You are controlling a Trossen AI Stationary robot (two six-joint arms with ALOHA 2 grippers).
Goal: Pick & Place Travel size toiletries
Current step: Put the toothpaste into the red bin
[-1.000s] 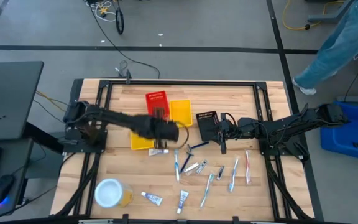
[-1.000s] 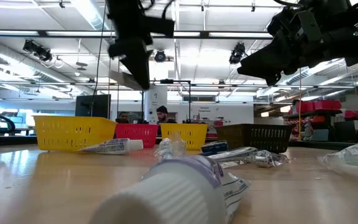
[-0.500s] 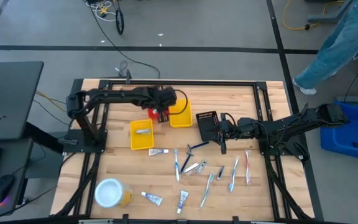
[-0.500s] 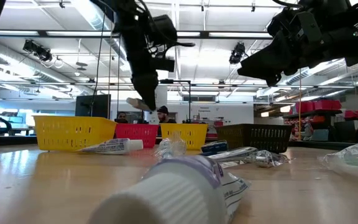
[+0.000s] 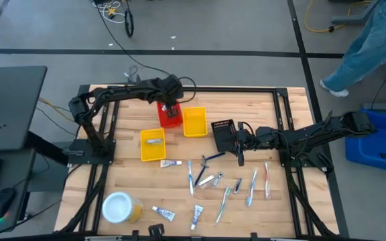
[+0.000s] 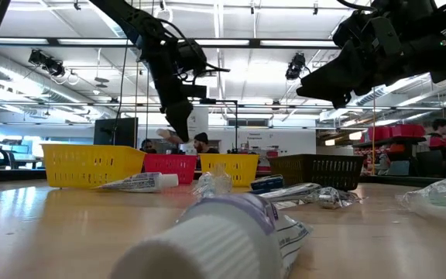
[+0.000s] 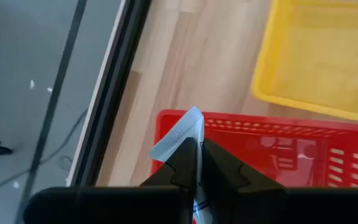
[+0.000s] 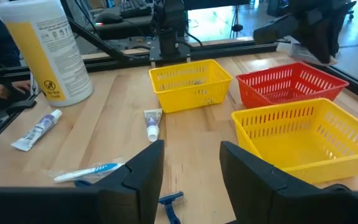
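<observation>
My left gripper point(image 5: 170, 107) hangs over the red basket point(image 5: 169, 117) at the table's far side, shut on a small white tube point(image 7: 180, 134). The low view shows the gripper point(image 6: 178, 128) above the basket row. My right gripper point(image 5: 237, 144) waits open beside the black basket point(image 5: 222, 134), nothing between its fingers point(image 8: 191, 168). Other toiletries lie flat on the table: a white tube point(image 5: 171, 163), toothbrushes point(image 5: 191, 176) point(image 5: 267, 179) and a blue razor point(image 5: 211, 158). One tube point(image 5: 154, 141) lies in the left yellow basket. My left gripper pinches the white tube between its two fingers. The tube's flat crimped end point(image 7: 178, 138) sticks out past the fingertips. The fingers slant down from above. The tube is lifted clear, over the far end of the red basket point(image 7: 272, 134).
A second yellow basket point(image 5: 194, 121) stands right of the red one. A white-topped yellow round container point(image 5: 119, 207) lies at the near left. A person's legs point(image 5: 367, 40) show beyond the far right corner.
My left gripper has swung from the table's middle, near the left yellow basket, toward the far edge. It now hangs over the red basket, rolled at the wrist, still shut on the tube, which stayed clear of the table.
</observation>
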